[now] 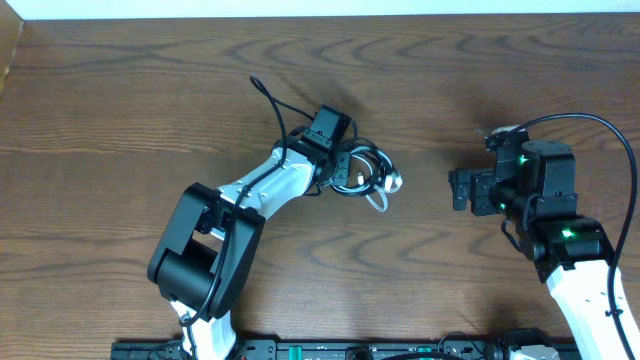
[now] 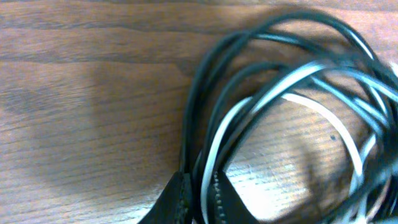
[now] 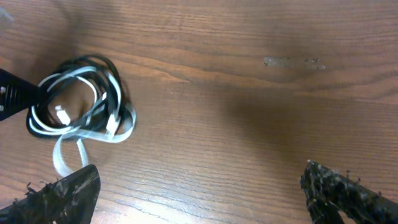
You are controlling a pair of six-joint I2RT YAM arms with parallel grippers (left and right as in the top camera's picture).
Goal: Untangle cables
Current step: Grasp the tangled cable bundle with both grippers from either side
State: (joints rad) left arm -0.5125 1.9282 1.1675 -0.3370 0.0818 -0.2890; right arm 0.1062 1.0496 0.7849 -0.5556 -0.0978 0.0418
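**Left gripper clenched on the coiled cables; right gripper released and apart**

Overhead view: the cables (image 1: 374, 173) lie as one small coil near the middle of the wooden bench (image 1: 120, 120), black and white strands looped together. The left arm (image 1: 265, 190) reaches diagonally across the bench, and the left gripper (image 1: 352, 168) meets the coil at its left edge. The right gripper (image 1: 463, 190) is to the right of the coil, apart from it and touching no strand.

Left wrist view: the fingers (image 2: 222, 196) of the left gripper (image 2: 199, 186) stand close together at the bottom of the frame. A strand of the white cable (image 2: 273, 90) runs down into the narrow gap between them. The black cable (image 2: 193, 106) drops beside it to the left fingertip. The gripper is thus clenched on strands of the coil. The rest of the loops fan out to the right, blurred.

Right wrist view: the right gripper (image 3: 202, 196) has its two fingers spread wide at the lower corners, holding nothing, with bare bench between them. The coil (image 3: 81, 102) lies at upper left. A loop of white cable (image 3: 62, 155) trails from its lower edge toward the camera.
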